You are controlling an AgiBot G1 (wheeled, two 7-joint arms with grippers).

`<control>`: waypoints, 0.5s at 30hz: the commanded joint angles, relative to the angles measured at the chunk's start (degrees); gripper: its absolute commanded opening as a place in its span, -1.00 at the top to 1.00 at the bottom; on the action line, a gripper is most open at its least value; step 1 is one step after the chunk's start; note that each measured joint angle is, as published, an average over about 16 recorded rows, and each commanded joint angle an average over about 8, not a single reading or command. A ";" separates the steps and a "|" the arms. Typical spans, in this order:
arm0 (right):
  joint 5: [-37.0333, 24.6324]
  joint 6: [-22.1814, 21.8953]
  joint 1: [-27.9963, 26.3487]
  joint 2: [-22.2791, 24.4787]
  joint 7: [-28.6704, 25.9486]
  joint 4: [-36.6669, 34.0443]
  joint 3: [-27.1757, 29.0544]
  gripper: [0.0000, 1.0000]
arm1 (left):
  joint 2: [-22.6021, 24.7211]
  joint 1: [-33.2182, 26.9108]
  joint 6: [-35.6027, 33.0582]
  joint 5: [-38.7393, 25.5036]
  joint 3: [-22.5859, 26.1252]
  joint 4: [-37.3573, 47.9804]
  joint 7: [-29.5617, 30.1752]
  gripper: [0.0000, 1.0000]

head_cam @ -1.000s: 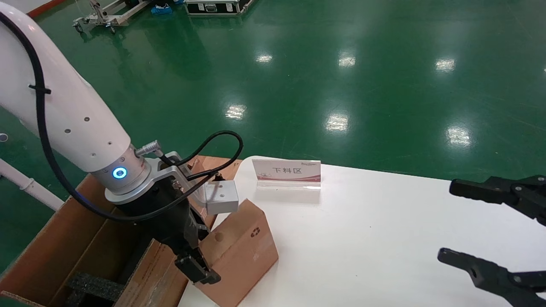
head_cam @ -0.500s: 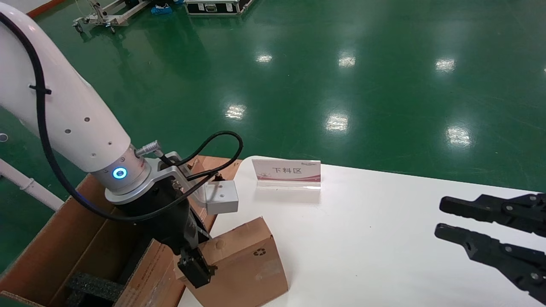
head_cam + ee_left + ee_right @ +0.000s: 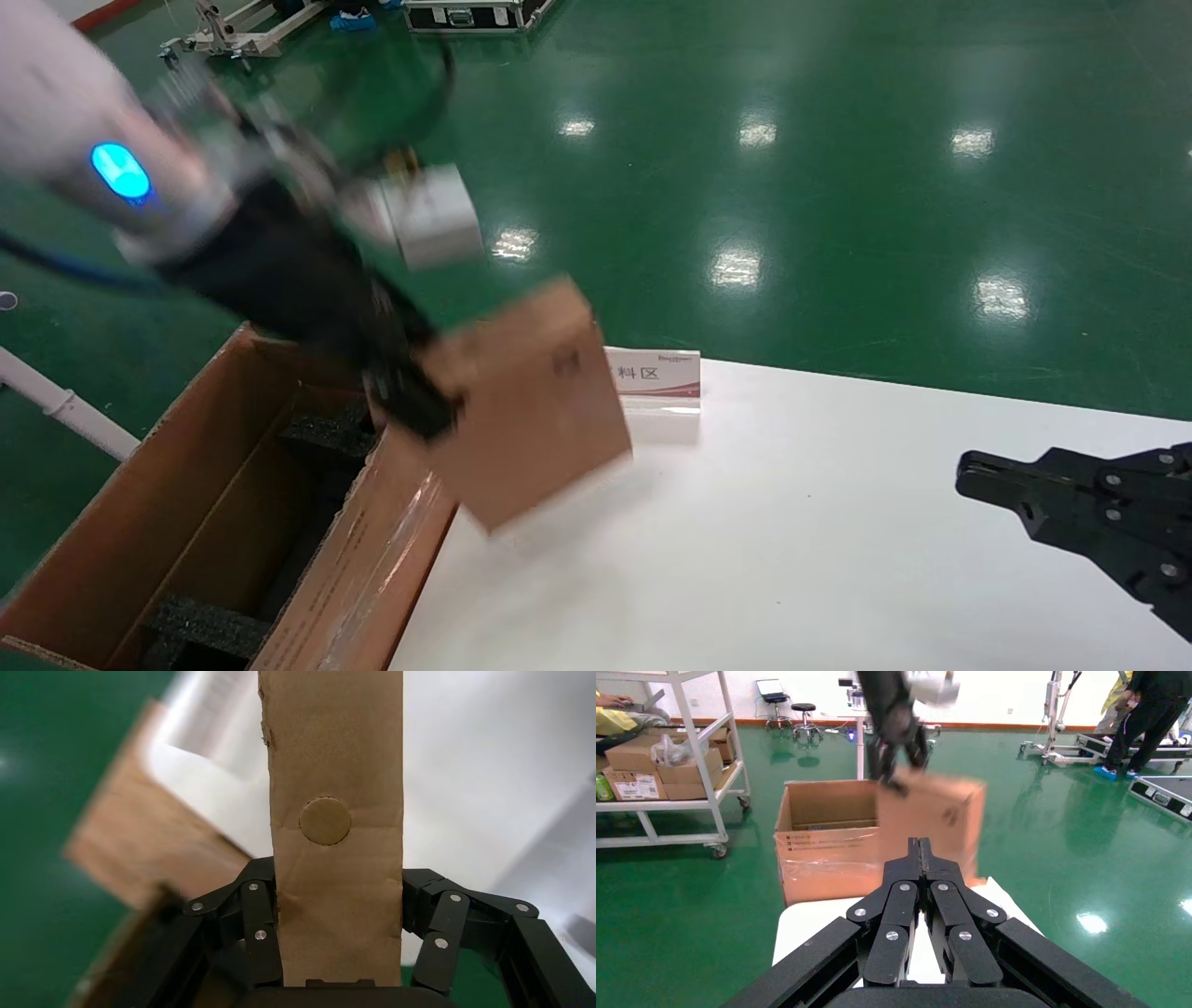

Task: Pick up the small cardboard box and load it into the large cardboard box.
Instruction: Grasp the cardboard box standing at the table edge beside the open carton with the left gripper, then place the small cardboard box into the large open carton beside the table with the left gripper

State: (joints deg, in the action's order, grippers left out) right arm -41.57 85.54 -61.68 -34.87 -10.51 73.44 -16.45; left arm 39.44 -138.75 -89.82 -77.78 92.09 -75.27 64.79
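The small cardboard box (image 3: pixel 535 410) hangs tilted in the air over the table's left edge, with my left gripper (image 3: pixel 410 401) shut on its left end. In the left wrist view the black fingers (image 3: pixel 256 910) press both sides of the small cardboard box (image 3: pixel 336 811). The large cardboard box (image 3: pixel 372 550) stands open on the floor just left of the table, with black foam (image 3: pixel 205 629) inside. My right gripper (image 3: pixel 968 466) hovers shut and empty over the table's right side. The right wrist view shows the right gripper (image 3: pixel 920 843), the small cardboard box (image 3: pixel 940 822) and the large cardboard box (image 3: pixel 821 846).
A white table (image 3: pixel 792 540) carries a small sign card (image 3: pixel 656 373) at its far edge. Green floor surrounds it. A shelf cart (image 3: pixel 666 762) with cartons and a person (image 3: pixel 1144 713) stand farther off.
My left arm has lifted the small cardboard box off the table, up and away. My right gripper has gone from open to shut.
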 commanded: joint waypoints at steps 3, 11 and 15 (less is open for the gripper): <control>0.01 0.00 -0.01 0.00 0.01 0.00 -0.02 1.00 | 0.23 -7.26 -1.15 -1.98 0.47 0.78 1.66 1.00; 0.03 -0.01 -0.01 0.02 0.02 -0.01 -0.05 1.00 | -0.95 -20.80 -1.96 -3.70 11.73 2.27 3.84 1.00; 0.04 -0.02 -0.02 0.02 0.03 -0.01 -0.06 1.00 | -2.36 -25.54 -2.04 -3.47 19.16 2.48 4.61 1.00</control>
State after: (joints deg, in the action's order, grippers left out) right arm -41.53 85.52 -61.70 -34.85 -10.47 73.43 -16.51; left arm 36.83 -163.29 -92.09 -81.32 110.49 -72.82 69.37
